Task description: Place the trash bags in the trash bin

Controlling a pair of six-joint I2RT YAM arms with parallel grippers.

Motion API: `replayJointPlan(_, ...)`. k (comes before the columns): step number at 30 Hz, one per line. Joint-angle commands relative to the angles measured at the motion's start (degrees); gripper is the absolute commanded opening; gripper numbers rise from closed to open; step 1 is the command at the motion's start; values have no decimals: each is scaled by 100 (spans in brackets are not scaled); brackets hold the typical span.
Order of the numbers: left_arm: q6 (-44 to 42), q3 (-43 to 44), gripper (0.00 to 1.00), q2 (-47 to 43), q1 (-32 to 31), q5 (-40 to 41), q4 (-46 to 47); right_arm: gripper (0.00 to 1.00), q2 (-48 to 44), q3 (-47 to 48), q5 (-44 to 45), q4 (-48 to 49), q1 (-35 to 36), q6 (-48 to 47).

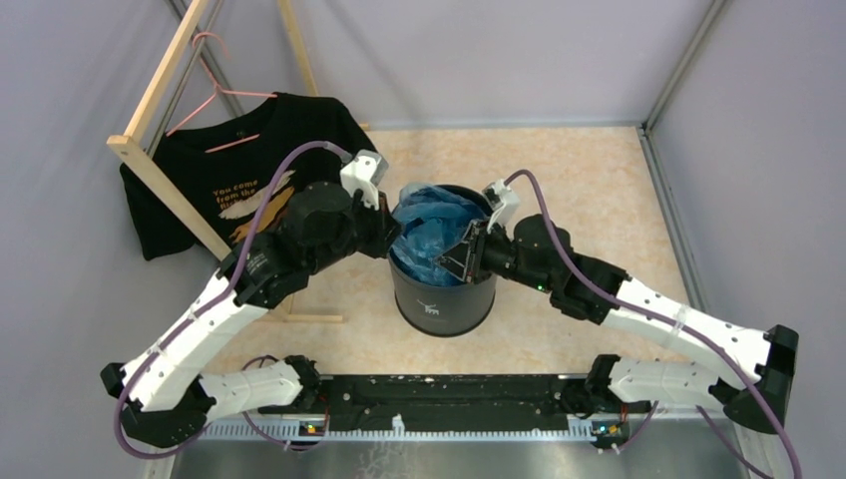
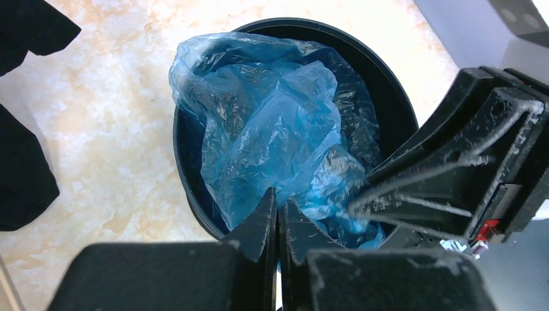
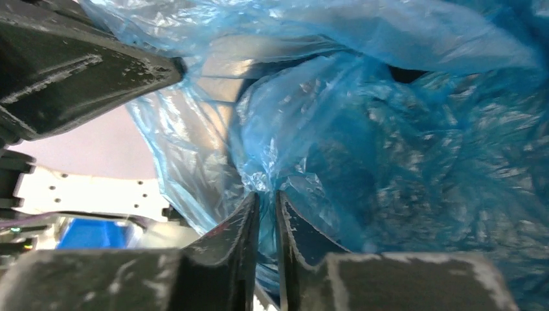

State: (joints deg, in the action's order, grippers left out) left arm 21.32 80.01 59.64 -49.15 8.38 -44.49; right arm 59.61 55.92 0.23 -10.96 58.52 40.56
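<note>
The dark round trash bin (image 1: 444, 299) with a white deer logo stands mid-table. The crinkly light-blue trash bag (image 1: 431, 222) is bunched inside its mouth and rises a little above the rim. My left gripper (image 1: 391, 232) is at the bin's left rim, shut on a fold of the bag (image 2: 272, 139). My right gripper (image 1: 461, 249) is at the right rim, shut on another fold of the bag (image 3: 362, 129). In the left wrist view the bin's rim (image 2: 388, 84) rings the bag and my right gripper (image 2: 362, 207) reaches in from the right.
A black T-shirt (image 1: 239, 170) on a pink hanger (image 1: 214, 95) hangs from a wooden rack (image 1: 165, 165) at the back left, close to my left arm. Grey walls enclose the marble-patterned table (image 1: 589, 180).
</note>
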Motion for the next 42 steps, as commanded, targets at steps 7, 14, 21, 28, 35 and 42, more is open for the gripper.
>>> replayJointPlan(7,-89,60,0,-236,10,700,-238,0,-1129,147,1247,-330,46,-185)
replayJointPlan(14,-84,-84,0,-154,14,1184,-690,0,-2243,-423,1333,-1184,46,242)
replayJointPlan(21,-233,-92,0,-237,32,1569,-856,0,-3190,-799,1728,-1860,48,505)
replayJointPlan(28,-452,-64,0,-66,93,1928,-960,0,-3383,-424,1863,-2380,46,411)
replayJointPlan(35,-393,-135,0,45,181,2168,-1039,0,-3456,-403,1915,-2743,50,434)
replayJointPlan(42,-34,-561,0,-118,220,2033,-1104,0,-3988,-765,2094,-3189,50,632)
